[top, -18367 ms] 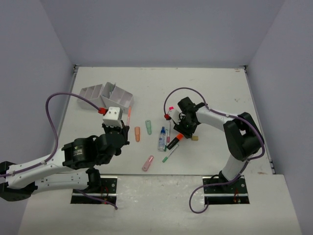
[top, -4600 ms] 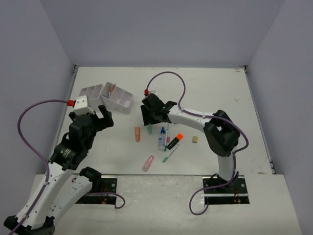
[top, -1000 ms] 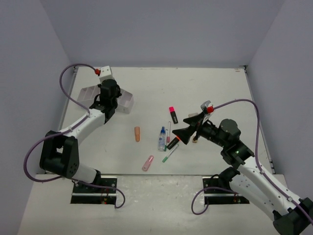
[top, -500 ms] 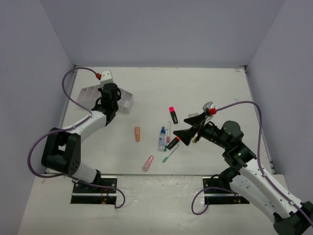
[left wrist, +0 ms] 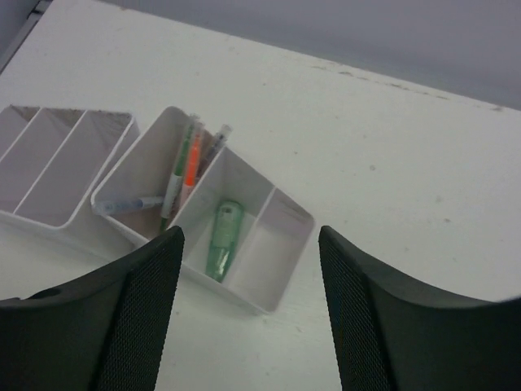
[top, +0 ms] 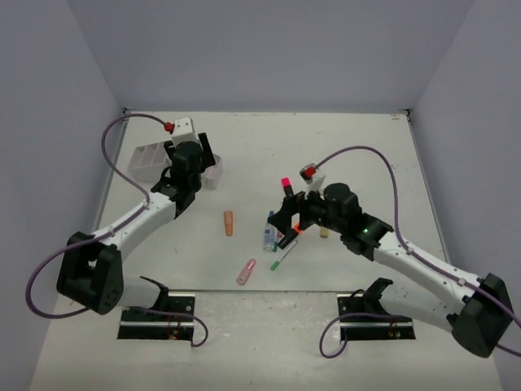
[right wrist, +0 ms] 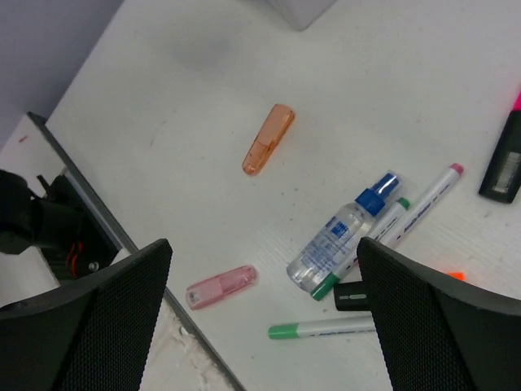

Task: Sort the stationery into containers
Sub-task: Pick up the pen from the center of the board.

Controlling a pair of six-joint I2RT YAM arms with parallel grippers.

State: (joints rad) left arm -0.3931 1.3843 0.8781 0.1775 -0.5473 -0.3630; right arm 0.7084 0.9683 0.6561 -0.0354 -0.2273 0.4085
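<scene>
The white containers point(left wrist: 281, 213) lie below my open left gripper point(left wrist: 251, 238), whose jaws hold nothing. A green highlighter point(left wrist: 221, 240) rests in a middle compartment, and several pens point(left wrist: 183, 167) fill the long one. My right gripper point(right wrist: 262, 248) hangs open over loose stationery on the table. Under it are a blue-capped clear bottle point(right wrist: 342, 236), a green-capped marker point(right wrist: 321, 329), a pink piece point(right wrist: 221, 287) and an orange piece point(right wrist: 269, 138). From above, the left gripper point(top: 195, 163) is at the containers point(top: 210, 173). The right gripper point(top: 286, 218) is just right of the bottle point(top: 269, 232).
A second white organiser point(left wrist: 57, 163) with bare compartments sits left of the first. A black and pink highlighter point(right wrist: 505, 159) lies near the middle of the table. The table's near edge and the left arm's base plate point(right wrist: 65, 236) are close to the pink piece.
My left gripper has opened above the containers and pulled back a little. My right arm has swung left and down over the loose stationery.
</scene>
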